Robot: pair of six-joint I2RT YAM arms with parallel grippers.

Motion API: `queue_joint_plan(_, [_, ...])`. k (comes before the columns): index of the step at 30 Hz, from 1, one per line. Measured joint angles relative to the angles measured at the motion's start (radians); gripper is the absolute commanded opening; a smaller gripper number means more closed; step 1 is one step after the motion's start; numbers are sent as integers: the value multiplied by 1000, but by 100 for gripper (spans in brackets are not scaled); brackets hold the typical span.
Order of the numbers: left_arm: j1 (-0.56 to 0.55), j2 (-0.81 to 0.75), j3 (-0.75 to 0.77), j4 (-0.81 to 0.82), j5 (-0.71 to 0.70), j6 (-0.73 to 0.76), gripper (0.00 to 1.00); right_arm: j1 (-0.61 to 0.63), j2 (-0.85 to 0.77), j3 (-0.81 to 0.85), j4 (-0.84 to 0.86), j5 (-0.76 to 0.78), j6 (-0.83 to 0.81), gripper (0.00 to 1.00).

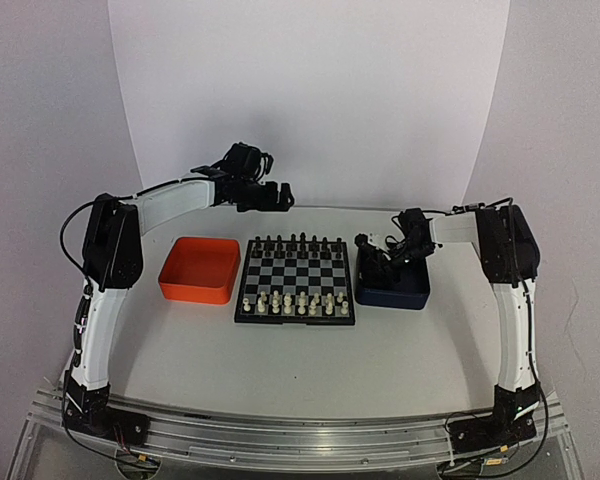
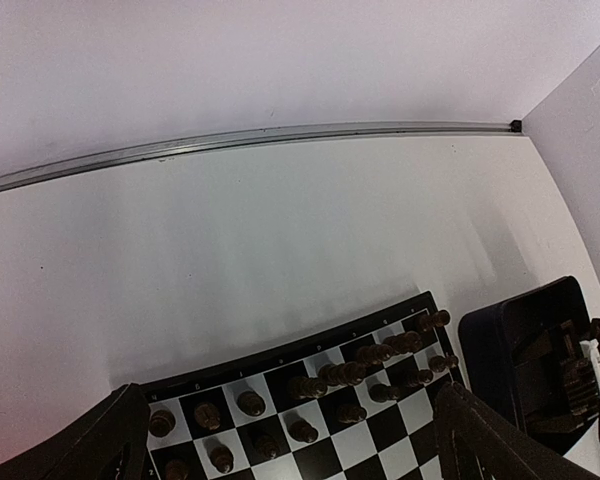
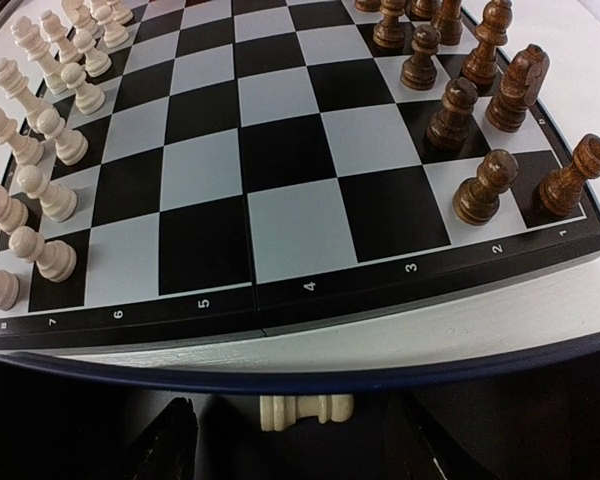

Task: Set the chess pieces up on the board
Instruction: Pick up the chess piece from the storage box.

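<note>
The board (image 1: 296, 279) lies mid-table, with black pieces (image 1: 295, 244) along its far rows and cream-white chess pieces (image 1: 298, 302) along its near rows. In the right wrist view the cream pieces (image 3: 50, 120) stand at the board's (image 3: 280, 200) left. One cream rook (image 3: 306, 410) lies on its side inside the dark blue tray (image 3: 400, 371). My right gripper (image 3: 295, 455) is open down in that tray, with the rook between its fingers (image 3: 170, 440) and untouched. My left gripper (image 1: 280, 195) is open and empty, raised behind the board's far edge (image 2: 310, 350).
An orange tray (image 1: 200, 268) sits left of the board. The dark blue tray (image 1: 393, 290) sits right of it and also shows in the left wrist view (image 2: 530, 350). A white backdrop curves up behind the table.
</note>
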Motion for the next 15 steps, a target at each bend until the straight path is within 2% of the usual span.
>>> queue_joint_plan(6, [0,0,0,-1,-2,-1,100,1,2,5,-2,2,-1,53])
queue_joint_plan(15, [0,0,0,-2,-3,-1,100,13,2,5,-16,10,-29,49])
